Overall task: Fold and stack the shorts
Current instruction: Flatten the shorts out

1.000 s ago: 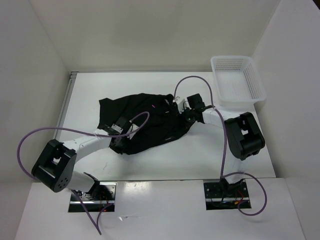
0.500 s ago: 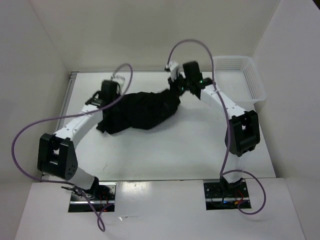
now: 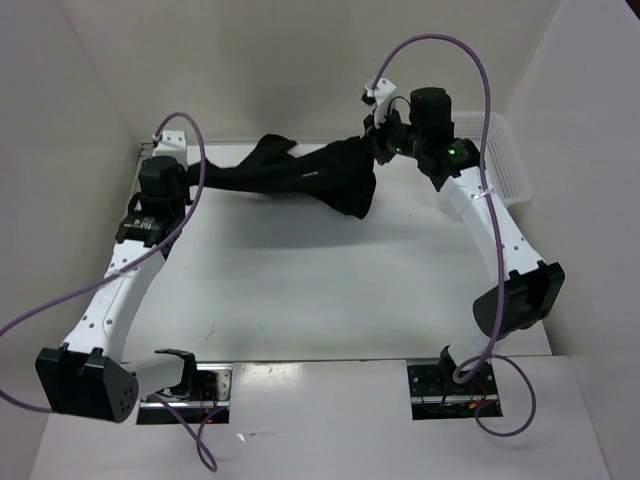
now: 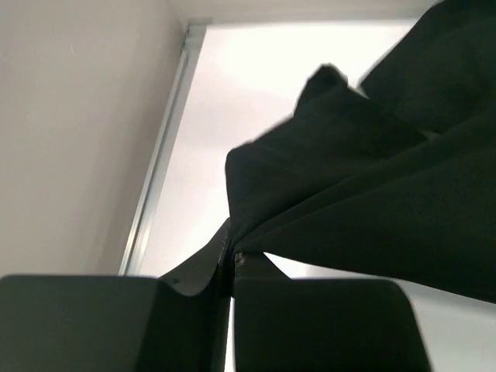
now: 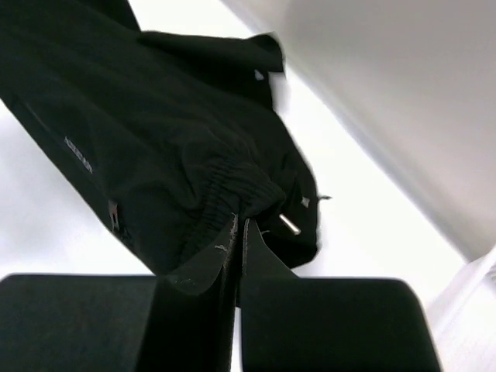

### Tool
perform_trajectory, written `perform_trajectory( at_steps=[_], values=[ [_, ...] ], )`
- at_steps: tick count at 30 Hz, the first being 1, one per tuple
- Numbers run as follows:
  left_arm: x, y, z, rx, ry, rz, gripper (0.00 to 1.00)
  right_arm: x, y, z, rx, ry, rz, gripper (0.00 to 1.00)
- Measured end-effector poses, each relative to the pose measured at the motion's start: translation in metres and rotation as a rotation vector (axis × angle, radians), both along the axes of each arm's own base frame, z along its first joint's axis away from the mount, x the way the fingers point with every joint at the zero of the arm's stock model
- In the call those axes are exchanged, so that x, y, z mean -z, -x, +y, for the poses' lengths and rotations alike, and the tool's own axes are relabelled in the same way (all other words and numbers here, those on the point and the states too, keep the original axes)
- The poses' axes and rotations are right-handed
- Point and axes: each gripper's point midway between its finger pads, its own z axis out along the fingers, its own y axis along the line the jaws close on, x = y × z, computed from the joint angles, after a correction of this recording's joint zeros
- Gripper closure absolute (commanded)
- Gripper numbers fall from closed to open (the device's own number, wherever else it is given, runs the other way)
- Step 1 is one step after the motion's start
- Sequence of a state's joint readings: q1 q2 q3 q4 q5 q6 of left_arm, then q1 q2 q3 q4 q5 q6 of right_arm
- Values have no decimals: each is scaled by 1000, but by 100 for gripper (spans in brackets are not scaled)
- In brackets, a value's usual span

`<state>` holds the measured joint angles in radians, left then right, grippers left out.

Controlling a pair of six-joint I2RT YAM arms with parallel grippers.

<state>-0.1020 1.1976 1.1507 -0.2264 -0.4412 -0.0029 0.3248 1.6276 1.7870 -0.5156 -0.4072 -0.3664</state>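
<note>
Since the earlier frame, both arms have risen and swung toward the far edge of the desk (image 3: 300, 290). The shorts (image 3: 310, 178) have gone from a bunched heap on the surface to a span stretched between the arms. The left fingers (image 4: 223, 267) are pressed together on a fabric edge at one end. The right fingers (image 5: 229, 246) are pressed together on the gathered elastic waistband at the other end. The shorts hang above the far part of the desk, taut along the top, with a loose fold sagging near the right end. Step in hand, as judged: lift and spread, ahead of any fold. The next move calls for lowering the garment flat onto the desk, both pinches kept level and well apart, so that no crease is laid in
</note>
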Motion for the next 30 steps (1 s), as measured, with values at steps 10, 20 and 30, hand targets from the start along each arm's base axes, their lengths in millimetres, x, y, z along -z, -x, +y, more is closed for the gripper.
perform_trajectory(
  at_steps=[10, 20, 30],
  values=[
    [92, 67, -13, 60, -39, 255, 100, 91, 67, -4, -121, 57, 223, 100],
    [163, 114, -33, 173, -75, 515, 100, 199, 150, -22, -192, 124, 525, 100],
    [-2, -86, -47, 104, -1, 102, 100, 6, -51, 11, 108, -80, 34, 100]
  ],
)
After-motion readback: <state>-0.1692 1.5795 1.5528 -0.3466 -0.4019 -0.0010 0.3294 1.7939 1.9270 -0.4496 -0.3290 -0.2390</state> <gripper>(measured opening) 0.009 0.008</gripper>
